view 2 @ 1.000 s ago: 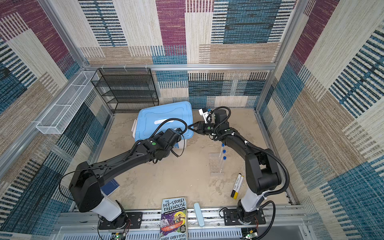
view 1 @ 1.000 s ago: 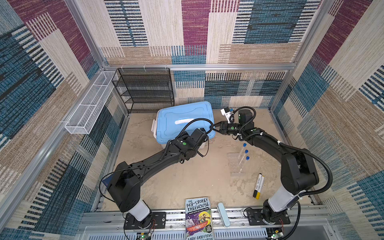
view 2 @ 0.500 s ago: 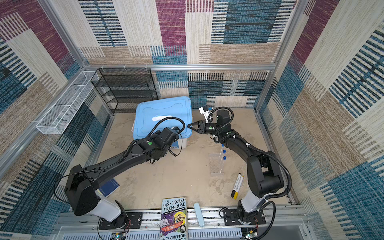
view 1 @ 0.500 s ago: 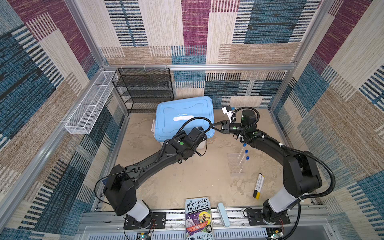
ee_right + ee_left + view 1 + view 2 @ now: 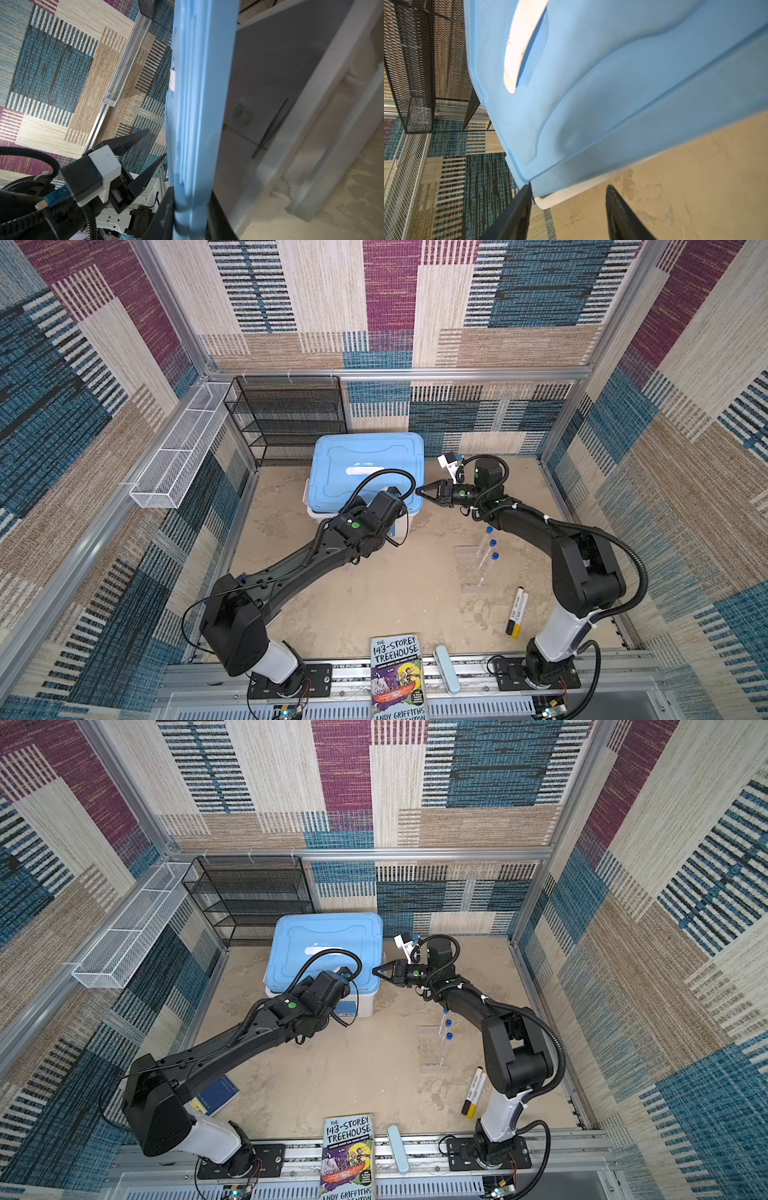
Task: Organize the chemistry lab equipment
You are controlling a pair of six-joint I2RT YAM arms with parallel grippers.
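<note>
My right gripper (image 5: 417, 490) (image 5: 374, 971) (image 5: 191, 191) is shut on the right edge of the blue lid (image 5: 365, 464) (image 5: 324, 940) (image 5: 197, 83). It holds that side raised off the white box (image 5: 365, 1006) (image 5: 311, 104). Inside the box I see dark metal tweezers (image 5: 270, 128) and a small grey dish (image 5: 240, 113). My left gripper (image 5: 569, 186) (image 5: 154, 145) is open at the lid's (image 5: 612, 83) front corner, one fingertip against it. The blue-capped tubes (image 5: 486, 551) (image 5: 444, 1036) stand in the clear rack (image 5: 469, 572) on the floor to the right. The flask and glass sticks are hidden.
A black mesh shelf (image 5: 286, 418) and a white wire basket (image 5: 183, 448) line the back left. Black and yellow markers (image 5: 517, 612) lie near the right arm's base. A book (image 5: 397, 676) and a pale blue case (image 5: 446, 668) sit at the front edge, a blue book (image 5: 216, 1094) at the left.
The right jaws have closed onto the lid's edge and the lid has tipped up and back. The left arm has risen slightly and moved a little to the left.
</note>
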